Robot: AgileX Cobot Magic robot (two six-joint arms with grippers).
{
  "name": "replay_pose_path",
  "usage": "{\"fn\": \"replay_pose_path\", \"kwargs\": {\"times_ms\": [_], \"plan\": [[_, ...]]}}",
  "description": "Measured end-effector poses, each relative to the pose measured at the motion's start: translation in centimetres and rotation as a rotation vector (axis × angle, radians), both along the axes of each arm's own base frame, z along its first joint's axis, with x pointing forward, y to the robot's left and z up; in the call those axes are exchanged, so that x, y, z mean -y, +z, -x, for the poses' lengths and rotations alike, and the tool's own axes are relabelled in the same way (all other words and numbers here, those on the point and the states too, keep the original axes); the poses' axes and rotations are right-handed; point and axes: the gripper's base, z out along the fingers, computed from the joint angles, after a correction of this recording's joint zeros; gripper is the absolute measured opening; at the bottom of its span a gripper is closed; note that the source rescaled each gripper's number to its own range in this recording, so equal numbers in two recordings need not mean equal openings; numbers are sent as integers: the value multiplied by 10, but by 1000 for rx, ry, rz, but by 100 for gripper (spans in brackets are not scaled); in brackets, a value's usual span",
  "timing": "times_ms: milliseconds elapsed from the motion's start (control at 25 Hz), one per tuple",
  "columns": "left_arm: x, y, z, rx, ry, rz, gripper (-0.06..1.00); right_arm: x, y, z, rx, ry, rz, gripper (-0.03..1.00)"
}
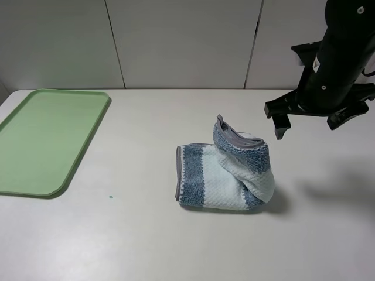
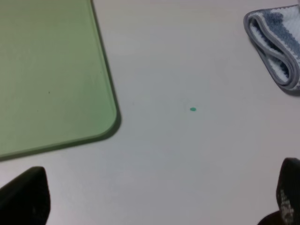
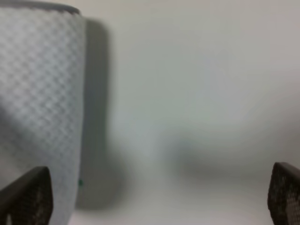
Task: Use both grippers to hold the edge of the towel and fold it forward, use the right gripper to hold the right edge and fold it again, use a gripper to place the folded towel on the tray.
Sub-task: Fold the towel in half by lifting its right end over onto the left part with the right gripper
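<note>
Towel (image 1: 225, 175) lumpily folded, tray (image 1: 41, 140) edge cut off, left pincer (image 2: 157, 201) spread — tips only, right pincer (image 1: 309, 124) spread, empty

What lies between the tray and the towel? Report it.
Only bare table, apart from one tiny green speck. The exterior high view shows the whole stretch from tray to towel; the left wrist view shows the speck too.

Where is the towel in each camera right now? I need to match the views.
Exterior high: towel lies folded right of centre on the table, well clear of the tray at far left.
Left wrist: only a towel corner shows, in the picture's upper right.
Right wrist: towel is blurred, filling the picture's left side.
Landmark: the tray and a green speck appear in the exterior and left wrist views.
</note>
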Motion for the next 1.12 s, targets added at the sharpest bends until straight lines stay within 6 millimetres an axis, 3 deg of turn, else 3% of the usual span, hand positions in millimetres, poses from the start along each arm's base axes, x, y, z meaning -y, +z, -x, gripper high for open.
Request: {"fn": "replay_pose_path", "kwargs": {"times_ms": [320, 1120], "plan": [[0, 0, 0, 0, 0, 0, 96, -11, -34, -6, -144, 31, -38, 100], [0, 0, 0, 0, 0, 0, 96, -83, -36, 20, -119, 176, -261, 100]]}}
